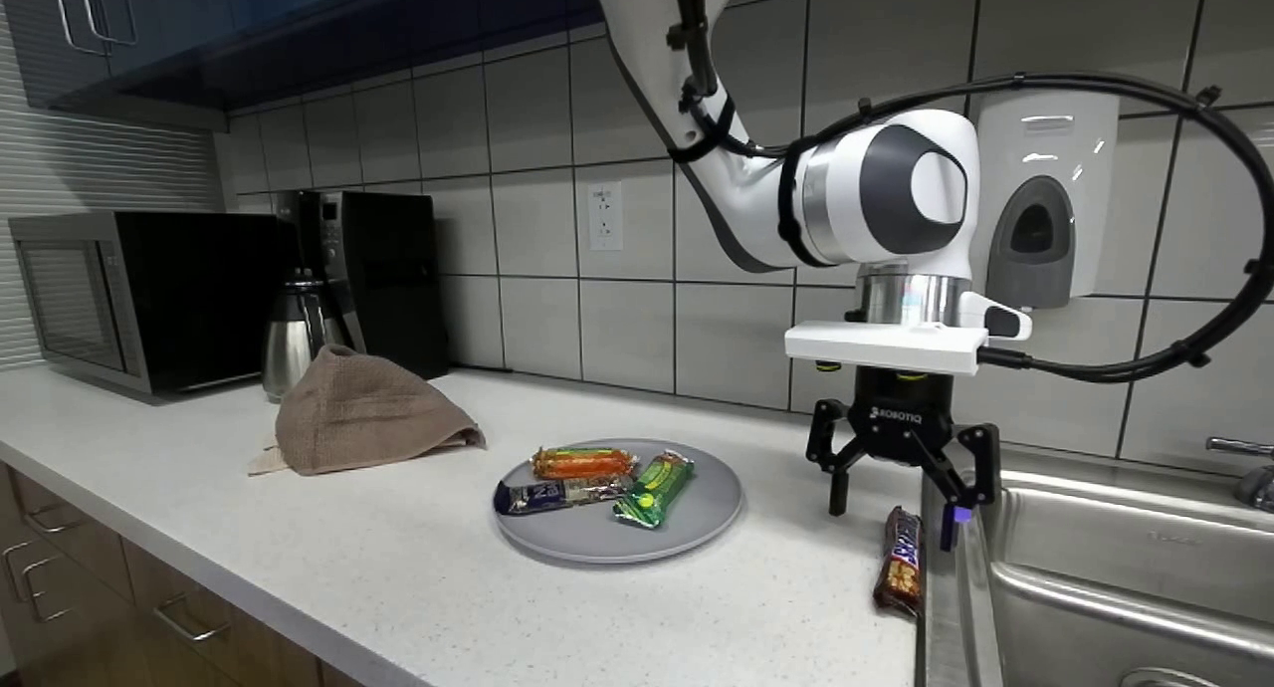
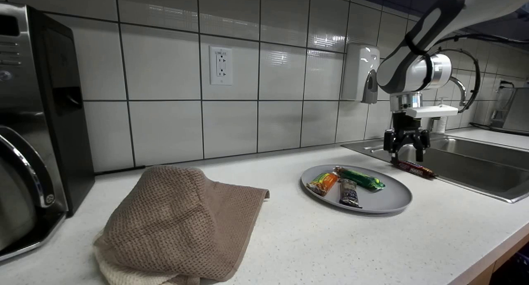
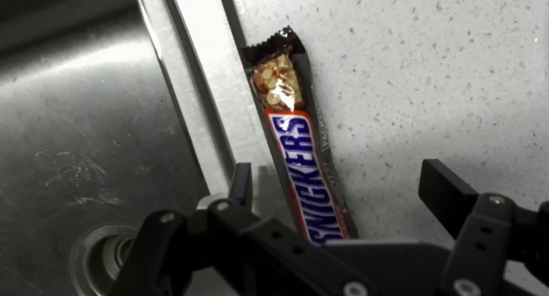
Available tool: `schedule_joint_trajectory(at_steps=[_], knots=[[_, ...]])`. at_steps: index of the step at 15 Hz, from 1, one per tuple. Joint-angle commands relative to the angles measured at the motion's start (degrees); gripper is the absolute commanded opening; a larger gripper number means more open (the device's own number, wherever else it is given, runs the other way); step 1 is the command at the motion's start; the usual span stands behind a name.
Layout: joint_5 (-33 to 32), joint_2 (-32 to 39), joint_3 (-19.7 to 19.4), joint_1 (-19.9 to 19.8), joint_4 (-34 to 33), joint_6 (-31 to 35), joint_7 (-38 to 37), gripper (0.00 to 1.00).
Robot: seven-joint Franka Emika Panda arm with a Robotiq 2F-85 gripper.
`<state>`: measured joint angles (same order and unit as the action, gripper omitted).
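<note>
My gripper [image 1: 894,516] [image 3: 341,184] points down above the counter beside the sink, its jaws wide apart with nothing between them. A Snickers bar [image 1: 902,565] [image 2: 415,168] [image 3: 300,158] in a brown wrapper lies under it along the sink's rim. In the wrist view the bar passes between the fingers, closer to the left one; its lower end is hidden behind the gripper body. A grey plate [image 1: 712,503] [image 2: 392,198] holds an orange-wrapped bar [image 1: 584,462] [image 2: 323,183], a green one [image 1: 655,490] [image 2: 360,179] and a dark blue and silver one [image 1: 562,493] [image 2: 349,193].
A steel sink [image 1: 1125,558] [image 3: 85,137] adjoins the counter by the gripper. Beyond the plate lies a crumpled brown towel [image 1: 363,413] [image 2: 165,223], with a metal carafe [image 1: 299,334] and microwave [image 1: 199,299] behind. A soap dispenser [image 1: 1045,189] hangs on the tiled wall near the arm.
</note>
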<state>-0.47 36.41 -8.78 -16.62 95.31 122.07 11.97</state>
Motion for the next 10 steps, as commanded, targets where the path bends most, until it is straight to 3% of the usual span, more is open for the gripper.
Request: schedule_joint_trajectory(at_steps=[1,10], knots=[[1.88,1.29,1.4,-2.04,-2.39,-0.72,2.72,1.0],[2.66,2.6,1.52,-2.39,-3.8,-0.97,3.46,1.0]])
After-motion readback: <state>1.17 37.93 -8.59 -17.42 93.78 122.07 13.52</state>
